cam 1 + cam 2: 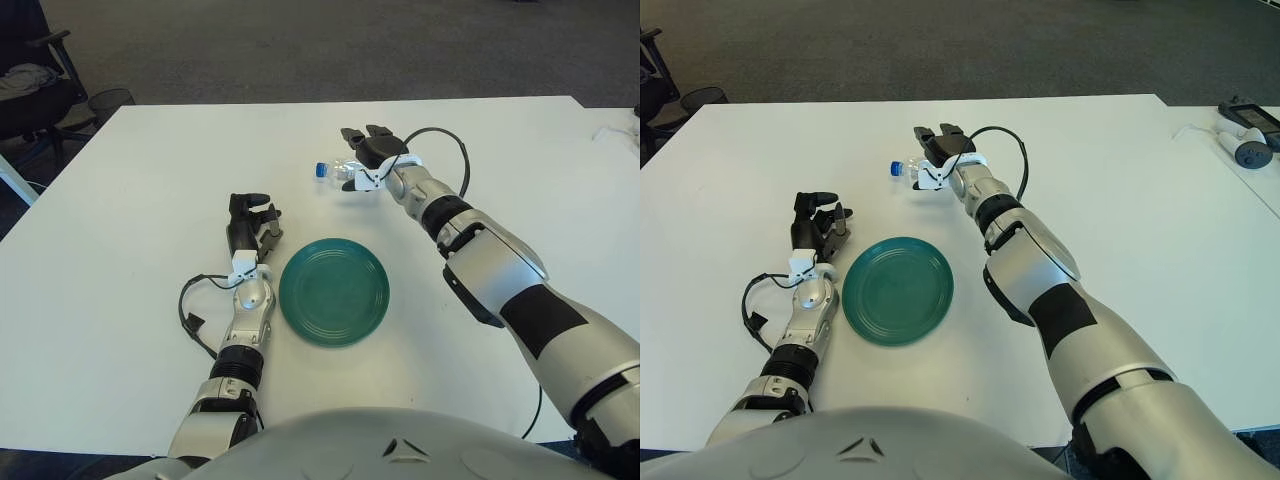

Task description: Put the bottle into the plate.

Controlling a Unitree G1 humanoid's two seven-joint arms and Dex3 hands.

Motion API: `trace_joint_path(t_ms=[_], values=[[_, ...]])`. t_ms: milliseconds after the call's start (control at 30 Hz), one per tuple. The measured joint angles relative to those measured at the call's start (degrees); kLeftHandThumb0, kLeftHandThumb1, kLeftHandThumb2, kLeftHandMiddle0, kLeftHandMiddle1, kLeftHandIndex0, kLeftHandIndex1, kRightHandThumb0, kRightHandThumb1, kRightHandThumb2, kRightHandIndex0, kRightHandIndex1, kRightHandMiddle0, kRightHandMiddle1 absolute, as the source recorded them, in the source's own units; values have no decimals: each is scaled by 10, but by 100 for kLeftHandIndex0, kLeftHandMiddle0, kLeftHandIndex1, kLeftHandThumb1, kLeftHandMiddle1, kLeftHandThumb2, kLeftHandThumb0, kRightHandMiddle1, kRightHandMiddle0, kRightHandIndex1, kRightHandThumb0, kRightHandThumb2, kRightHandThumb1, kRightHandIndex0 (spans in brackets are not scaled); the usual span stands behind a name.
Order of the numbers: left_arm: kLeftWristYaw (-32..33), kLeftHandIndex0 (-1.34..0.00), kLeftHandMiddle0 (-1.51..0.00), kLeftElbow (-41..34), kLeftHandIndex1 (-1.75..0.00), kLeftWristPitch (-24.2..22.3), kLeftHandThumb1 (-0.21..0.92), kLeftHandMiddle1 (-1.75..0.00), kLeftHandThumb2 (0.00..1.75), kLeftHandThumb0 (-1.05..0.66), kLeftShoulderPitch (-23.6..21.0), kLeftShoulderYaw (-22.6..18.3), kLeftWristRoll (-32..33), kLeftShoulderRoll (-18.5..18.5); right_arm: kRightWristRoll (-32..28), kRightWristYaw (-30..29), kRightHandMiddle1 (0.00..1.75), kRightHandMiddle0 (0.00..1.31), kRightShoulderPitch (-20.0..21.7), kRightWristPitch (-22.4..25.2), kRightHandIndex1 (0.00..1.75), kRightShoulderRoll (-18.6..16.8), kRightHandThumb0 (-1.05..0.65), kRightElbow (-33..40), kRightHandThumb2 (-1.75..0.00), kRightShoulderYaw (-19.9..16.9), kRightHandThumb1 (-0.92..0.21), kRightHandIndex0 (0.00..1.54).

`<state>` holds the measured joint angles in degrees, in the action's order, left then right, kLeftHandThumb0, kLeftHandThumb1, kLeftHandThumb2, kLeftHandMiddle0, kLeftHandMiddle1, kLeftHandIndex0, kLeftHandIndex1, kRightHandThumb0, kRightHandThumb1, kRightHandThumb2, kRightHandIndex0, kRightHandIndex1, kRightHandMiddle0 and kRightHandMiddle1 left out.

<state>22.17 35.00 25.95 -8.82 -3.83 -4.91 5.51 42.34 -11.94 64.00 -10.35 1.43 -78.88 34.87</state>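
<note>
Left eye view: a broad white table [120,300], smooth and matte, with square corners, over dark grey carpet [300,45]. Near the middle, a round green plate [334,291], glossy, shallow, with a raised rim and nothing in it. Beyond the plate, toward the far side of the table, a small clear plastic bottle [338,170] lying on its side, thin-walled and slightly crinkled, with a blue cap pointing to the robot's left. Well apart from the plate, not in it.

Right hand [369,152] reaching over the bottle's body, black fingers [352,134] extended over and past it, a white bracket at the wrist pressed close to the plastic. Cannot tell whether the fingers actually grip the bottle or merely hover at it. Behind the hand, a jointed forearm in silver and black, then a bulky white-and-black upper arm shell, with a thin black cable [455,150] looping off the wrist.

Left hand [250,222] just beside the plate, on its left, apart from the rim. Black fingers half-curled and relaxed, holding nothing. Slim silver forearm behind it, another black cable [190,305] curling on the tabletop.

Far left, part of a black office chair [35,90]. In the right eye view, a pale grey device [1246,148] at the far right.
</note>
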Motion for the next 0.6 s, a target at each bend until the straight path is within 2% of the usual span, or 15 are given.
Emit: trace_joint_path(t_ms=[300, 600], values=[[4, -25, -61, 5, -175, -1, 82, -117, 66, -36, -3, -3, 0, 1, 1, 17, 0, 0, -8, 13, 0, -3, -104, -3, -36, 4, -92, 0], [10, -25, -61, 9, -175, 0, 83, -118, 65, -36, -5, -4, 0, 2, 11, 28, 0, 0, -45, 27, 0, -12, -104, -9, -35, 9, -92, 0]])
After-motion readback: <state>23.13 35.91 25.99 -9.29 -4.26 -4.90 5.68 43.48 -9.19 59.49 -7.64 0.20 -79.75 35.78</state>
